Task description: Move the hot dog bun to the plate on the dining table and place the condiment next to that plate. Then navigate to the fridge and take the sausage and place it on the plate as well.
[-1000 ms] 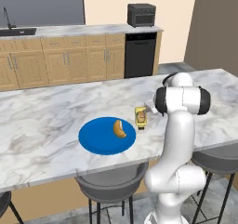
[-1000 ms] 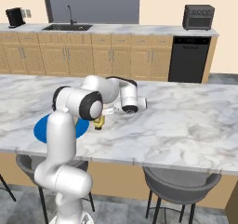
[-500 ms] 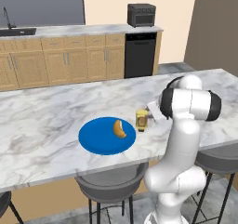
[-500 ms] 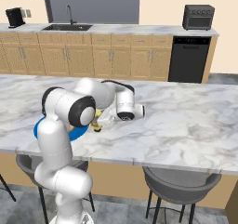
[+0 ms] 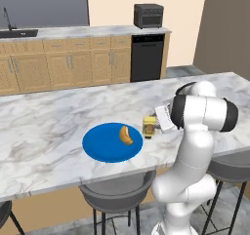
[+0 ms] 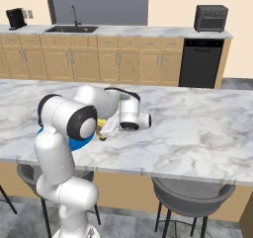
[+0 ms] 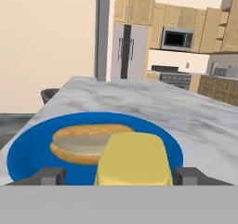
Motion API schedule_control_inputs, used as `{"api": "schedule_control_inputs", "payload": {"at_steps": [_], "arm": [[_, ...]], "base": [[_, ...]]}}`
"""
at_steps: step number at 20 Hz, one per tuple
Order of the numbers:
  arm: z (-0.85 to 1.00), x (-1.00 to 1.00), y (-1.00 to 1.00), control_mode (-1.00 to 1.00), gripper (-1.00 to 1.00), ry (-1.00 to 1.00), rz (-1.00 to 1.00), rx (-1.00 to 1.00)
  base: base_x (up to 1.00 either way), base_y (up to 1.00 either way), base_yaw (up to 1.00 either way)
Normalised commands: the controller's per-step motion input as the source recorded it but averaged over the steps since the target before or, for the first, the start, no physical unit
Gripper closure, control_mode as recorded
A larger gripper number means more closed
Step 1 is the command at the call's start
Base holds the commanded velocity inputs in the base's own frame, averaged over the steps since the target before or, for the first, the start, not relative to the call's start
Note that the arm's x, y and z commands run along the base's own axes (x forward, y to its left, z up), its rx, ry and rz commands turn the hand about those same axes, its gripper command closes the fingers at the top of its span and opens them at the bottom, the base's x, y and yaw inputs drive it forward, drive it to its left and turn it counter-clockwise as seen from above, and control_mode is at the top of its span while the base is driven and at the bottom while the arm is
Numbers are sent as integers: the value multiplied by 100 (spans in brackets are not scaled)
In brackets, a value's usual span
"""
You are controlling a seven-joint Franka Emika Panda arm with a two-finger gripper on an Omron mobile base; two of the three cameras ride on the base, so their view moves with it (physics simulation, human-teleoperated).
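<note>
While condiment [image 5: 149,126] stands beside plate [image 5: 102,146], bun [image 5: 126,135] aboard

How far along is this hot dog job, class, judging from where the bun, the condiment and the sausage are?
Done: the hot dog bun lies on the blue plate on the dining table. In hand: the condiment stands on the marble beside the plate's edge, and the gripper has its fingers spread either side of it, apparently letting go. Left: driving to the fridge and bringing the sausage to the plate.
</note>
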Motion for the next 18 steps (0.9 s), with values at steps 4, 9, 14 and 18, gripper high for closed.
{"api": "schedule_control_inputs", "payload": {"at_steps": [4,9,14,18], "arm": [[19,13,-6,-100,-100,-6,0,0],[54,9,0,-100,-100,-9,0,1],[95,-19,2,-100,-100,-2,0,4],[100,-68,44,-100,-100,0,0,0]], "base": [[0,0,0],[0,0,0],[0,0,0],[0,0,0]]}}
